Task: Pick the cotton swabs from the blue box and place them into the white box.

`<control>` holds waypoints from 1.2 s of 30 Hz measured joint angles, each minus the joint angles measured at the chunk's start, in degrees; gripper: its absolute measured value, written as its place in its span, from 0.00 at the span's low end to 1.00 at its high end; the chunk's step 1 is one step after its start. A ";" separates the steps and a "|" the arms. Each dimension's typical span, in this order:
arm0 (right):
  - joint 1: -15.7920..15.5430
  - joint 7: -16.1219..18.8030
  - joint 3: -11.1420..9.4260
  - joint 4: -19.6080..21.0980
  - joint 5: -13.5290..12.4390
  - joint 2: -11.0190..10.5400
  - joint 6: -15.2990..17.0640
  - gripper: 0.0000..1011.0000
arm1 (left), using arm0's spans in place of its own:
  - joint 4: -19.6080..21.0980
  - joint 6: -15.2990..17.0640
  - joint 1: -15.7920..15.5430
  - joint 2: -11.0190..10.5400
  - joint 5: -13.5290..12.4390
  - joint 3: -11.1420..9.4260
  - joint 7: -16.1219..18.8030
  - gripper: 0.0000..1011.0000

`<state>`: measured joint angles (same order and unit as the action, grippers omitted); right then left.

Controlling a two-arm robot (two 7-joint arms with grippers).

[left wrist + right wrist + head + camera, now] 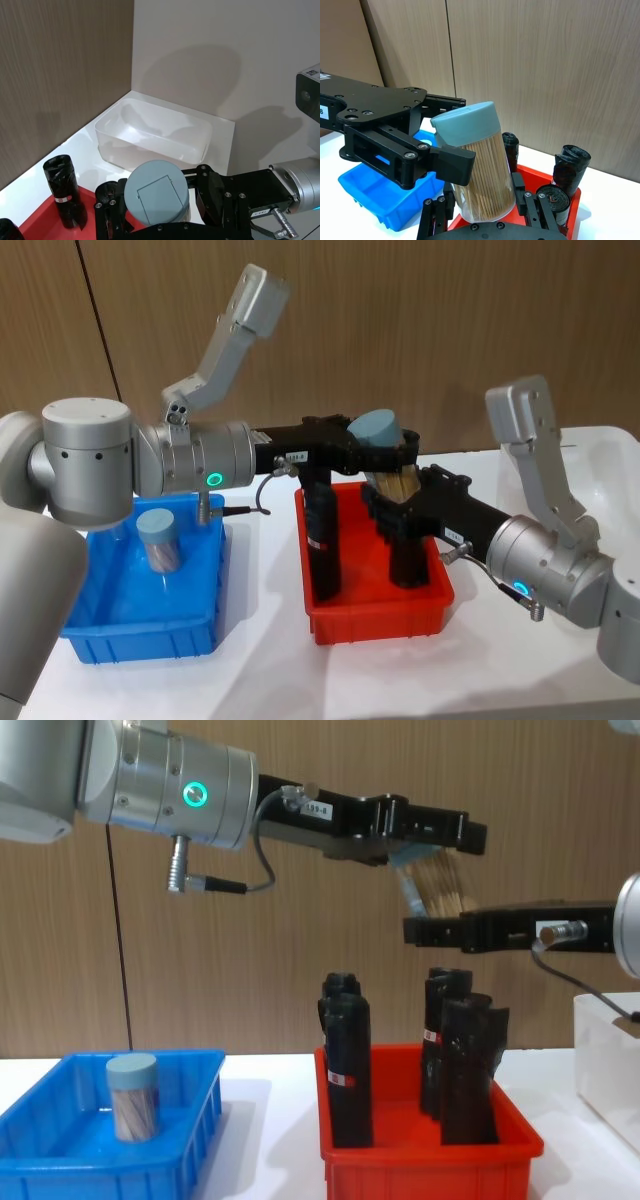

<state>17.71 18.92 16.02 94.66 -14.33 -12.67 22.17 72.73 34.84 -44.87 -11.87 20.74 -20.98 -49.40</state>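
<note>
Jar of cotton swabs held in the air above a red bin of black cylinders, gripped by the right pincer. The left pincer is open around the jar just below the lid. The right pincer is closed to jar width around the base. The jar's long axis is tilted, with the lid leaning toward the robot's left. A second jar stands upright in the blue box. The white box sits on the surface to the right of the red bin. It is nearer the right arm, so this is probably a handover and the next step is for the left pincer to move away.
</note>
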 joint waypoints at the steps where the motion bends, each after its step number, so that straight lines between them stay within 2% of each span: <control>1: 0.00 0.00 0.00 0.00 0.00 0.00 0.00 0.67 | 0.00 0.00 0.00 0.00 0.00 0.00 0.00 0.99; 10: -0.30 -0.68 -0.09 0.09 -1.10 -0.06 -0.85 0.67 | 0.00 -0.04 -0.01 0.00 0.01 0.00 0.00 0.99; 20: -1.42 -1.85 -0.22 0.17 -3.46 0.01 -5.29 0.67 | 0.00 -0.09 -0.01 0.00 0.01 0.00 0.04 0.99; 36: -2.67 -3.09 0.01 -0.07 -4.65 0.15 -10.20 0.67 | 0.00 -0.09 0.00 0.00 0.01 0.00 0.06 0.99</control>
<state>15.05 15.83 16.03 94.59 -18.98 -12.52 11.96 72.73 34.75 -44.88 -11.87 20.75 -20.97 -49.34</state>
